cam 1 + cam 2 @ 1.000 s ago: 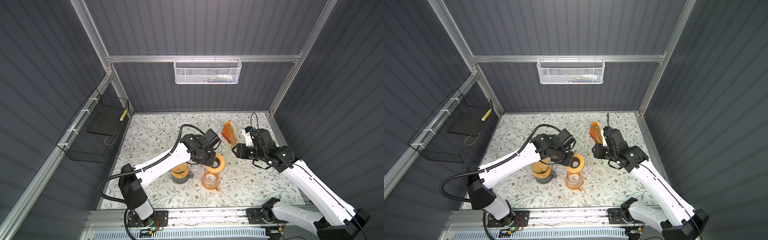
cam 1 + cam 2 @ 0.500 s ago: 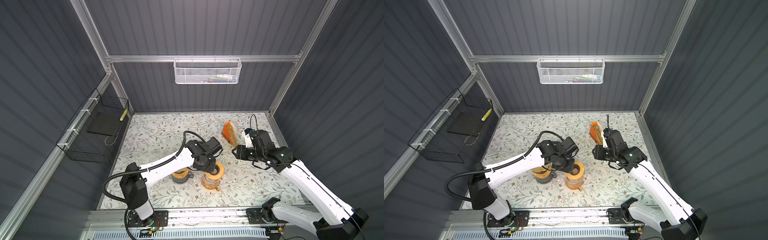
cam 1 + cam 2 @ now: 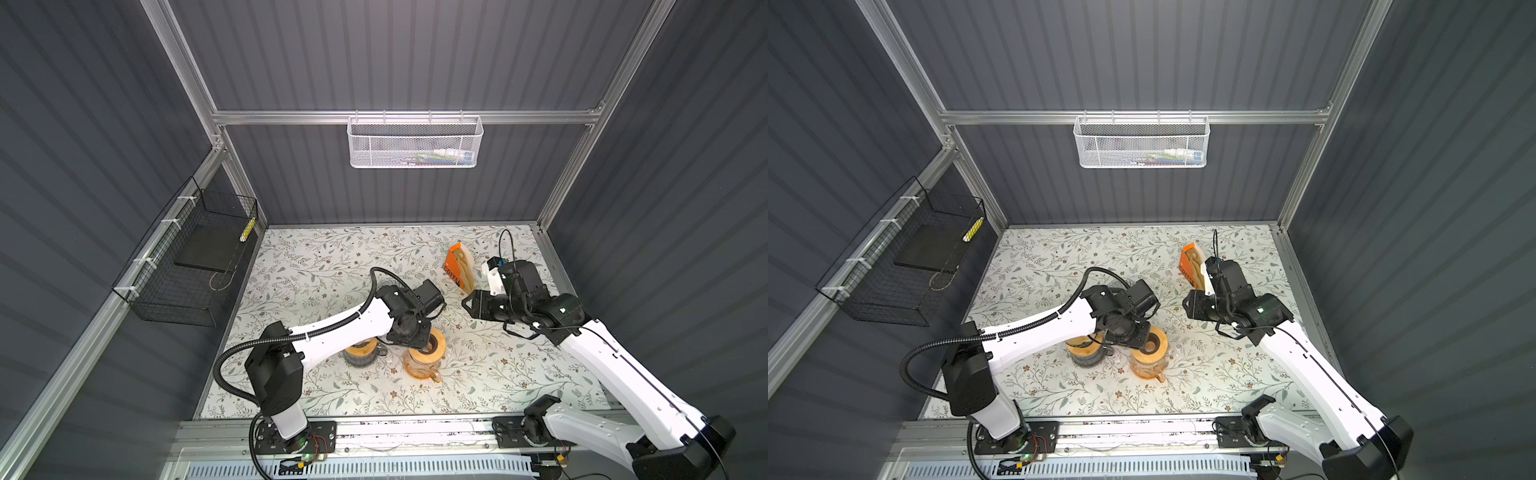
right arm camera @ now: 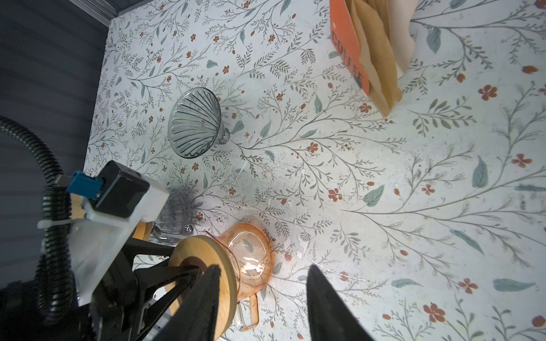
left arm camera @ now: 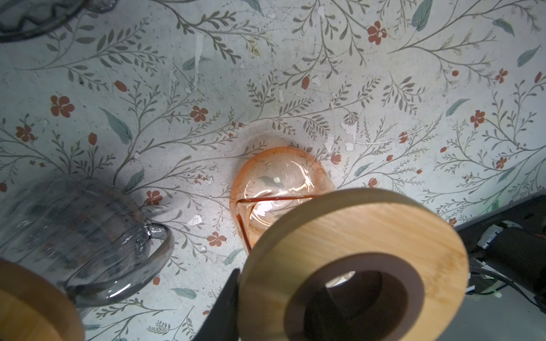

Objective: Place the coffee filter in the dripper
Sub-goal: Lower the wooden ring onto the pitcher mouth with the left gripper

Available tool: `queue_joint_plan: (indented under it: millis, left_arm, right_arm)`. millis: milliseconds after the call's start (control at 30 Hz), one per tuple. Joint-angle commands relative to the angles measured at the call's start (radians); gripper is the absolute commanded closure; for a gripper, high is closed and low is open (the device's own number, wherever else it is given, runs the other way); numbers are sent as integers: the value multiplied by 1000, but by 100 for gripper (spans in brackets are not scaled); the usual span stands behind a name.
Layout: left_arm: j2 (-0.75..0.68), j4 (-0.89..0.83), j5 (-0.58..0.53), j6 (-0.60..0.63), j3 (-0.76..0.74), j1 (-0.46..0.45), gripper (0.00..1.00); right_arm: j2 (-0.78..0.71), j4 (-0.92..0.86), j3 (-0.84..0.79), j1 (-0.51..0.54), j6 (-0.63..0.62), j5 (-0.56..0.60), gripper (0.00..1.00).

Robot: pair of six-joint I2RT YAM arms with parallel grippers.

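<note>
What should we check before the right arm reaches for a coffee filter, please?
1. Right gripper open and empty: ok.
2. Coffee filters within open reach, standing in the orange holder: ok.
3. Grey glass dripper upright to take a filter: ok, it stands upright on the table.
4. Left gripper closed on the wooden ring: ok.
5. Wooden ring seated flat on the orange carafe: not ok, it is still held tilted above the carafe.
</note>
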Motion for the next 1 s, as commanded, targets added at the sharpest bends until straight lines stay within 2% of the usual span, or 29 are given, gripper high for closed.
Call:
queue_joint_plan:
  millis: [0, 967]
  left_arm:
    - [18, -5, -15, -16, -4, -11, 100]
    - [72, -39, -98, -19, 19, -32, 100]
  right_arm:
    - [1, 10, -14, -4, 3, -11, 51]
    - [21, 20, -8, -6, 4, -26, 51]
